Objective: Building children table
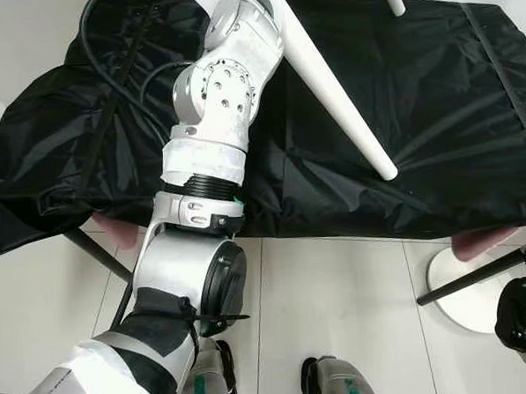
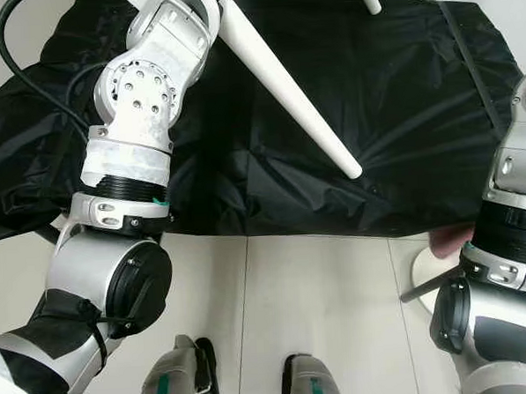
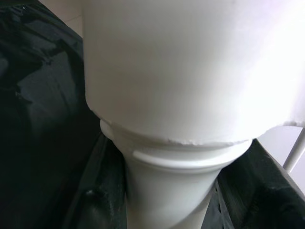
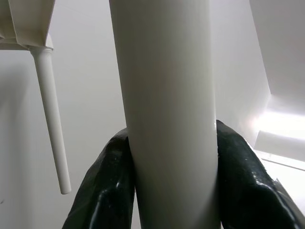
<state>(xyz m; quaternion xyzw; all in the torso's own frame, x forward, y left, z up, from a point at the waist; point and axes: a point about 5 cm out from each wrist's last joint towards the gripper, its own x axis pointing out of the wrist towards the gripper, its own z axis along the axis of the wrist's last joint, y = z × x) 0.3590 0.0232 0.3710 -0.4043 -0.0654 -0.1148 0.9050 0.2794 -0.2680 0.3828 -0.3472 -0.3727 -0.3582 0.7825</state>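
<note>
My right fingers (image 4: 114,191) clamp a white table leg (image 4: 167,105), steadying the raised table. Whether my left fingers grip, I cannot tell; their leg (image 1: 337,92) slants over the black-covered worktop (image 1: 437,152) for screwing in.

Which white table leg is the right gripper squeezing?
The thick one up close in the right wrist view, the table leg, with a black finger on each side. The other leg hangs thin and farther off, nothing touching it.
</note>
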